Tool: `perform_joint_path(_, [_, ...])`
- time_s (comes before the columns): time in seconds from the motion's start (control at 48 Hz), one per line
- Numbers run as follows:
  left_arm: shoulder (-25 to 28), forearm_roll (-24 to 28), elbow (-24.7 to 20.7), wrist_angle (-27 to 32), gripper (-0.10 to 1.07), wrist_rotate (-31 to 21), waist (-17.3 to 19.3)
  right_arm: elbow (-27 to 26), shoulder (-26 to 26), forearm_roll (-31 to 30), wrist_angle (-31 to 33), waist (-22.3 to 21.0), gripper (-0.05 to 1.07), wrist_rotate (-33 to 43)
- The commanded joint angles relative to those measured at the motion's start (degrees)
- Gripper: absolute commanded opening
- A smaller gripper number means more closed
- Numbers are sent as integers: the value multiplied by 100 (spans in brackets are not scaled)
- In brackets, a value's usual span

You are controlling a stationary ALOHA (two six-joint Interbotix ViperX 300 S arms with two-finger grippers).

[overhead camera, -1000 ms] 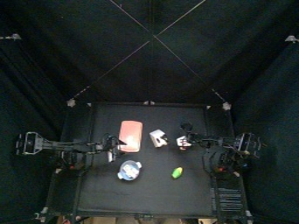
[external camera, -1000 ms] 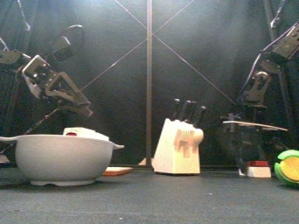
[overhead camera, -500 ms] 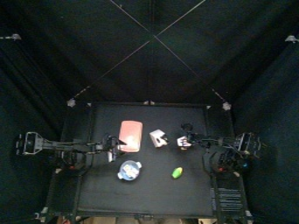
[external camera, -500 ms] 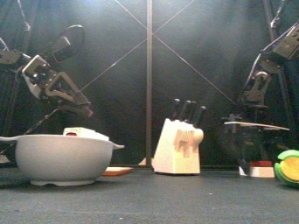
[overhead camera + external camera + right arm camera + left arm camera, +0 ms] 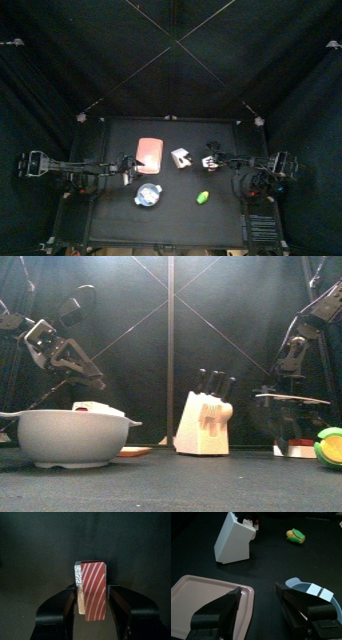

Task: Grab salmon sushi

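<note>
The salmon sushi, a small block with red-orange stripes and a white side, sits between the two jaws of my right gripper. The jaws press close against both of its sides. In the front view the sushi is at table level at the far right, under the right gripper. My left gripper is open and empty. It hangs above the table between the pink slab and the bowl.
A white knife block stands mid-table, also in the top view. The pink slab lies left of it. A grey bowl is front left. A green-yellow item lies front right.
</note>
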Motion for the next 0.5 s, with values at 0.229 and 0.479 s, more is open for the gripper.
perform_joint_path(0.229, [-18,-9,-44,-53,91,18,18,-299,-914,-97,554,176,55,9])
perform_joint_path(0.479, [-26,-9,-53,-53,91,18,18,-123,-1116,-53,554,246,55,9])
